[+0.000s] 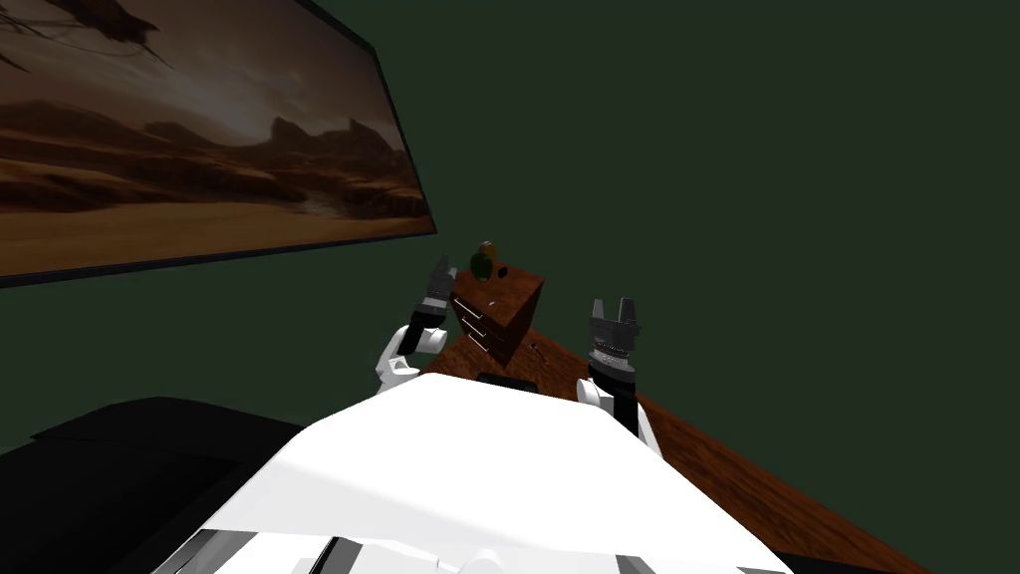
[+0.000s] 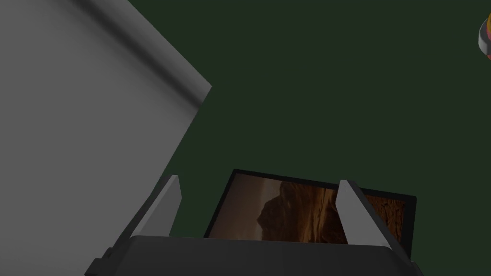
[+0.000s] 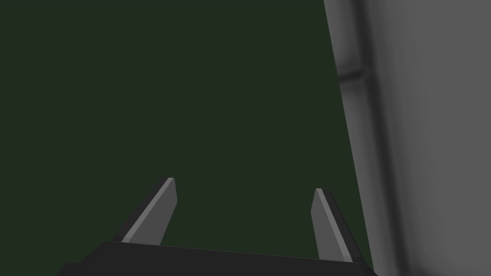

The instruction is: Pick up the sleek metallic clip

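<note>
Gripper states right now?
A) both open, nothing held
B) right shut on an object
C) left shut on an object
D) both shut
A: in their wrist views, the left gripper and the right gripper each show two thin light grey fingers standing wide apart with nothing between them.
</note>
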Controlling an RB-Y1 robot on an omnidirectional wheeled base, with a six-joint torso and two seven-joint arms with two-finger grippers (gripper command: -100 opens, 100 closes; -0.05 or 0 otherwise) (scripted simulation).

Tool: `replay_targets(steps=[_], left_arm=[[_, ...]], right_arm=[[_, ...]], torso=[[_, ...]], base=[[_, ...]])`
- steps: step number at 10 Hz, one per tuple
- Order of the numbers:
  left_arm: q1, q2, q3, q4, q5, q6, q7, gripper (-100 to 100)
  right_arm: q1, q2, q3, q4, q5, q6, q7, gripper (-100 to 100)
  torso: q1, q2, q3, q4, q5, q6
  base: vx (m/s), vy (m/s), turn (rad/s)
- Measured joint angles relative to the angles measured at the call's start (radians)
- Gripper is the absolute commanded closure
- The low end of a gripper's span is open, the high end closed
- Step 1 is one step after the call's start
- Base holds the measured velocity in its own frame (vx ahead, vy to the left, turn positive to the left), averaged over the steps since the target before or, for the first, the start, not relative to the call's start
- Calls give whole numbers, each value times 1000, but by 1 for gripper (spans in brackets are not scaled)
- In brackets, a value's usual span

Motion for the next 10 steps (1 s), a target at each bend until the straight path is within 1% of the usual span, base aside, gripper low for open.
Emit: replay_targets(steps=[1,3,4,5,6,7,8,10], left_arm=[[-3,0,0,-2,0,24,-4,-100],[-33,9,10,9,1,84,-24,-100],[-34,14,14,11,4,103,-25,-100],[-47,20,21,16,6,127,-35,-100],[-55,19,22,20,5,153,-47,-100],[-63,22,24,22,6,178,-50,-100],[-81,33,35,30,12,208,-58,-100],[-87,40,42,33,16,257,-69,-100]], right_arm=[[0,0,0,0,0,0,0,0],[0,0,0,0,0,0,0,0],[0,0,0,0,0,0,0,0],[0,0,0,0,0,0,0,0],[0,0,0,0,0,0,0,0],[0,0,0,0,0,0,0,0],[0,0,0,0,0,0,0,0],[0,0,0,0,0,0,0,0]], torso=[[2,1,0,0,0,0],[1,0,0,0,0,0],[2,1,0,0,0,0],[1,0,0,0,0,0],[1,0,0,0,0,0],[2,0,0,0,0,0],[1,0,0,0,0,0],[2,0,0,0,0,0]], base=[[5,-46,16],[4,-37,11],[4,-53,21],[5,-59,15],[4,-31,-1],[11,-52,12],[11,-60,14],[7,-46,7]])
